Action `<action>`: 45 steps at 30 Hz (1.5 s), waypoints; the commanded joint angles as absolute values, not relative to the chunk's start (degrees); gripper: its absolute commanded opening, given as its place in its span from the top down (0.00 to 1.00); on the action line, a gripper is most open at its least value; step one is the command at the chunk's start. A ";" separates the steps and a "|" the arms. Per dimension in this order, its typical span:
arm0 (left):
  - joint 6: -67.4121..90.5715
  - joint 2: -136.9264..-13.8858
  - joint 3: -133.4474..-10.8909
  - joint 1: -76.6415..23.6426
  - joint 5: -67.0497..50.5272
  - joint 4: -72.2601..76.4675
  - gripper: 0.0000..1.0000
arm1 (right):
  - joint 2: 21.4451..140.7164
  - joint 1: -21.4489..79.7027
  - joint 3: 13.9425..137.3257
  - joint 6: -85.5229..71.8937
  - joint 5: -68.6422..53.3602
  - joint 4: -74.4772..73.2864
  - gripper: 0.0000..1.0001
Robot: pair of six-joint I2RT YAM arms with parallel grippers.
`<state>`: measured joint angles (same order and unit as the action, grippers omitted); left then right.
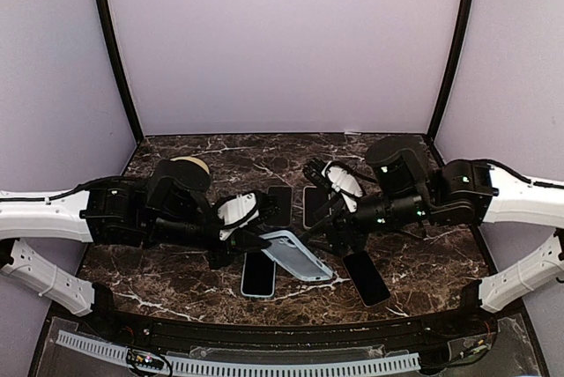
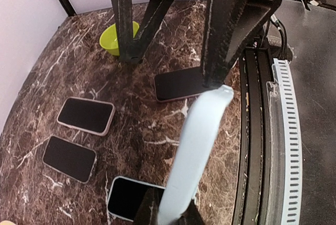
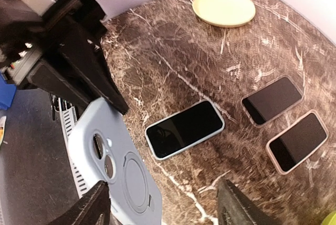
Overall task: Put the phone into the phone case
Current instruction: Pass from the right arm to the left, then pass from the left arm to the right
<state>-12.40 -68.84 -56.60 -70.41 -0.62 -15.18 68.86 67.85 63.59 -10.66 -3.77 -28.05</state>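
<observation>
Here, left gripper [image 1: 260,241] clamped on phone case [image 1: 296,256], right gripper [image 3: 163,212] wide — empty

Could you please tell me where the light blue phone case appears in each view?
Top external: the light blue plastic phone case sits at centre, below the middle.
Left wrist: the case is edge-on, a pale strip from centre to the bottom edge.
Right wrist: the case is lower left, its back with camera holes showing.
Shared landmark: the black phone with a pale rim, flat on the marble beside it.
</observation>
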 commanded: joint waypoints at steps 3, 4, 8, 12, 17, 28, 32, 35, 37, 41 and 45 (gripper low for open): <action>-7.56 -68.33 -59.72 -70.03 -1.82 -18.12 1.00 | 72.44 70.85 62.47 -11.76 -3.36 -21.09 0.34; -7.43 -68.40 -59.70 -69.91 -1.64 -18.29 1.00 | 72.79 70.98 62.37 -11.72 -4.08 -20.60 0.34; -6.35 -69.30 -59.92 -68.71 -1.58 -19.77 1.00 | 72.45 71.10 61.53 -11.18 -4.13 -20.02 0.30; -5.54 -69.57 -59.64 -67.29 -0.80 -20.83 1.00 | 68.74 71.10 60.15 -10.30 -1.39 -20.46 0.25; -4.92 -69.88 -59.65 -66.50 -0.73 -20.55 1.00 | 66.36 71.10 57.53 -10.71 -2.70 -17.80 0.24; -4.65 -69.26 -58.74 -66.28 -4.46 -18.83 1.00 | 76.32 71.10 58.62 -11.56 -2.82 -13.70 0.52; -3.89 -69.19 -58.15 -66.00 -5.00 -18.55 1.00 | 76.68 71.10 57.89 -15.01 -2.11 -12.72 0.90; -2.74 -69.28 -57.80 -65.35 -5.29 -18.51 0.87 | 76.62 70.84 57.11 -22.03 -1.23 -14.02 1.00; -1.38 -69.57 -57.66 -64.59 -3.78 -18.81 0.50 | 77.38 69.81 56.47 -29.20 -2.85 -16.59 1.00; 0.64 -69.91 -56.89 -62.27 -0.81 -19.28 0.17 | 77.52 66.21 49.31 -45.68 -8.33 -14.23 1.00; 1.85 -69.74 -55.92 -60.48 -0.67 -18.40 0.13 | 76.91 62.02 38.31 -56.83 -16.64 4.41 1.00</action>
<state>-0.30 -70.19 -57.43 -61.82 -1.87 -19.59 77.14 65.17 45.76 -40.71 -8.54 -9.87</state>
